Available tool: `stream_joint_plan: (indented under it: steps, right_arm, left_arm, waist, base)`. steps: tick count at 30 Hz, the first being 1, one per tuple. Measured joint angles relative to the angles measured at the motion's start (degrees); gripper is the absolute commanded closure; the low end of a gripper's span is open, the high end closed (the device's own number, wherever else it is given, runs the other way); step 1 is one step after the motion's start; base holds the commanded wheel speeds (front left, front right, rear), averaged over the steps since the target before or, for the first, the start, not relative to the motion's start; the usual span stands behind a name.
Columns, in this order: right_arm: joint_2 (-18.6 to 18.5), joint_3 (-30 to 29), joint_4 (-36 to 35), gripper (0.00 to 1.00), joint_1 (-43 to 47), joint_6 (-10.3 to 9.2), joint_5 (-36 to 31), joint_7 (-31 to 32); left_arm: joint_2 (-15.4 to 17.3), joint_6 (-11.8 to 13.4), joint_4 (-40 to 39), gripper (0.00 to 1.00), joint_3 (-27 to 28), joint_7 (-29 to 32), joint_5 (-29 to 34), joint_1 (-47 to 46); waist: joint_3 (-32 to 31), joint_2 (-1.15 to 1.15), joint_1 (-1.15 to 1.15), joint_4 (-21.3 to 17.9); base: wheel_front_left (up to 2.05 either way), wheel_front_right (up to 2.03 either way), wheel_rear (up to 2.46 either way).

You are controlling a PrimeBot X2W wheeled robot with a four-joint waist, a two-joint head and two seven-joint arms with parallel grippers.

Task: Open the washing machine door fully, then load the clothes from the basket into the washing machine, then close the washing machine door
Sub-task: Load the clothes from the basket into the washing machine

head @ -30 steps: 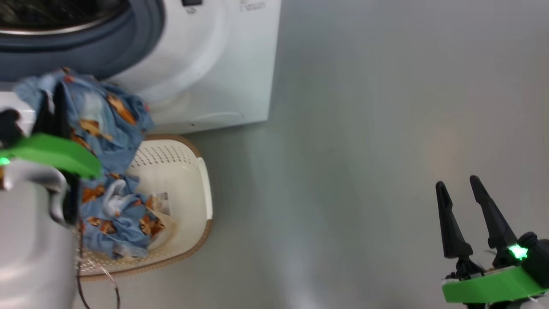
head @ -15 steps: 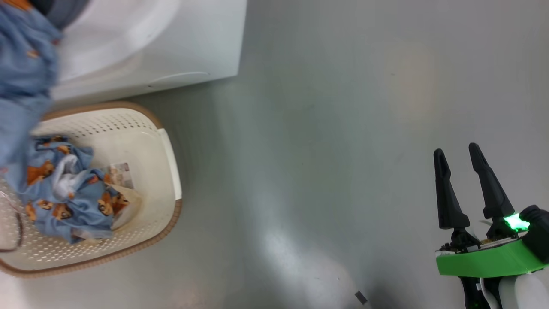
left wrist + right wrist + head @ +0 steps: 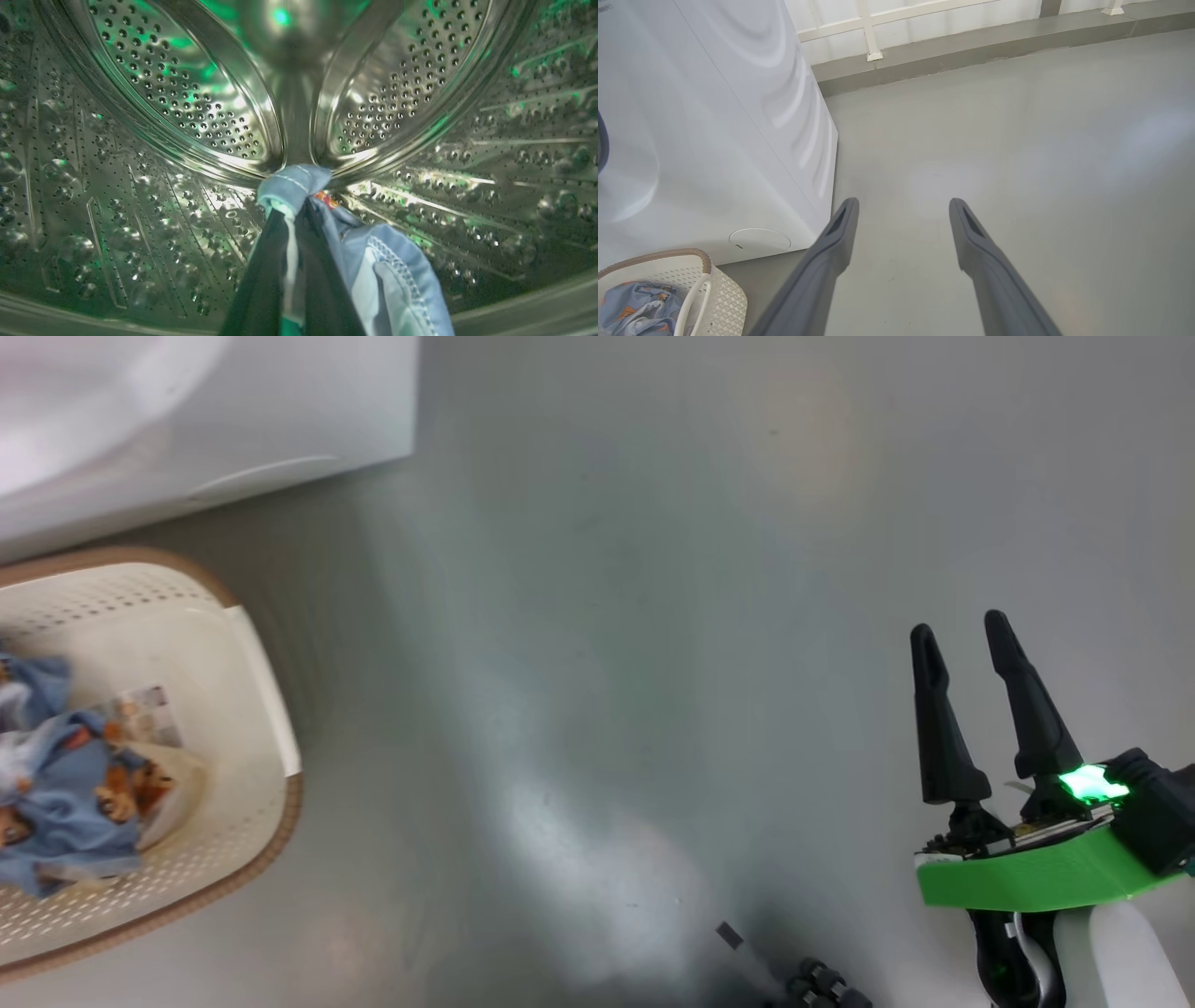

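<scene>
The machine (image 3: 691, 140) stands off to the left of the right pincer (image 3: 903, 205). The left pincer (image 3: 299, 219) is reaching deep inside its drum (image 3: 187, 102), with perforated steel all round it. That pincer is clamped shut on a blue piece (image 3: 294, 184) of the clothes. The cloth is bunched over its tips and trails back along its fingers toward the wrist.

That trailing part is what I'd worry about. If the jaws part here, the fabric looks draped enough to cling to the fingers and ride back out with the arm. Or its tail could be left lying across the mouth of the drum, where a closing door would pinch it. I cannot tell from here how far back the tail reaches.

The basket (image 3: 252, 775) sits at the foot of the machine, well to the left of the right pincer, with more clothes (image 3: 65, 803) heaped in it. It is close enough to the front that a withdrawing arm could nudge or tip it. The heap looks tangled too — a careless grab might lift two pieces and shed one on the floor (image 3: 607, 616).

The right pincer hangs wide open and empty above bare floor, well clear of everything.
</scene>
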Motion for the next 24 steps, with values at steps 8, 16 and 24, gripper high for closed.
stream_joint_plan:
  steps: [8,16,24]
  right_arm:
    - [0.9,1.1,0.5,0.00,-1.0,0.00,0.6,0.0]
    - [1.6,1.7,0.9,0.00,-1.4,0.00,0.7,0.0]
    - [1.8,1.6,1.0,0.00,-2.3,0.00,0.7,0.0]
  left_arm:
    - [3.1,2.7,-2.2,1.00,0.8,-9.5,3.6,-5.3]
    - [5.4,5.7,-3.6,1.00,-0.6,-23.2,9.2,-11.1]
    - [4.8,6.4,-3.6,1.00,-2.3,-28.9,10.3,-13.1]
  waist:
    - [3.4,0.00,0.00,-3.4]
    - [6.4,0.00,0.00,-5.5]
    - [7.5,0.00,0.00,-5.4]
  base:
    - [0.00,0.00,0.00]
    - [0.00,0.00,0.00]
    - [0.00,0.00,0.00]
